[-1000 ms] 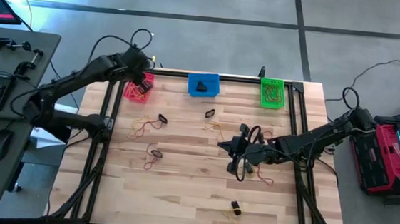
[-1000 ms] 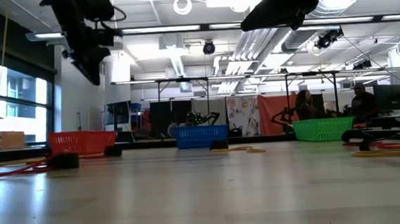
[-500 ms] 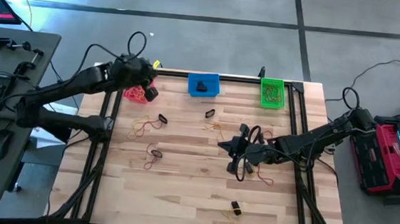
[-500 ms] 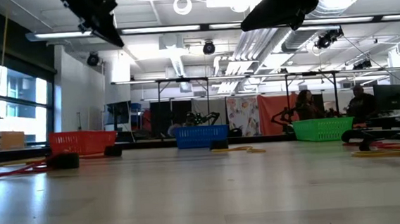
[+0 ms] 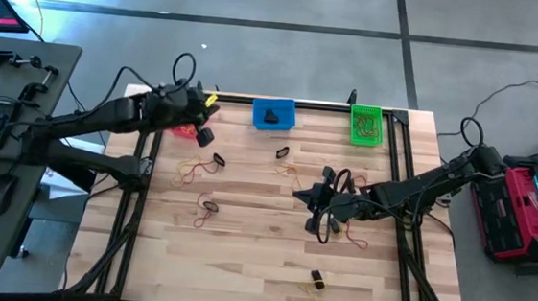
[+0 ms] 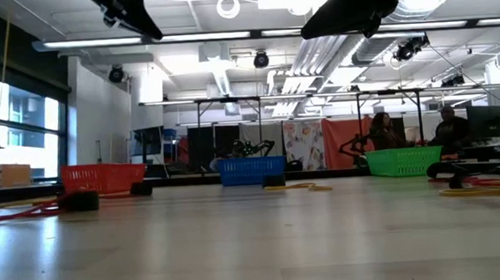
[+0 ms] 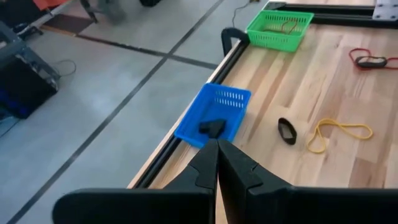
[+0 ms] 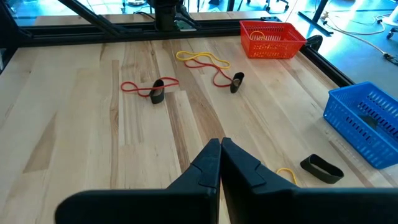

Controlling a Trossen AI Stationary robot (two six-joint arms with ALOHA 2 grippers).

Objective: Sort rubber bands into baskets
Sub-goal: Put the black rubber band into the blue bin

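Your left gripper point(image 5: 208, 127) hangs by the red basket point(image 5: 182, 127), fingers point(image 7: 233, 171) pressed together on nothing. Your right gripper point(image 5: 309, 200) hovers well off from that basket over mid-table, pinched shut too. Thin loops and stubby black bands point(image 5: 217, 159) lie loose on the wooden table point(image 5: 241, 264); the mesh blue basket point(image 5: 274, 114) sits next along from the red, then the green basket point(image 5: 366, 124)

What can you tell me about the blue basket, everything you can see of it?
The blue basket is a small rectangular basket of what looks like plastic, its walls slotted like mesh. It sits upright at the table's far edge, between the red-pink and the green basket, apart from both. Inside lie black rubber bands; no other colour shows in it. Nothing grips it, and a loose black band lies on the wood nearby without touching it.
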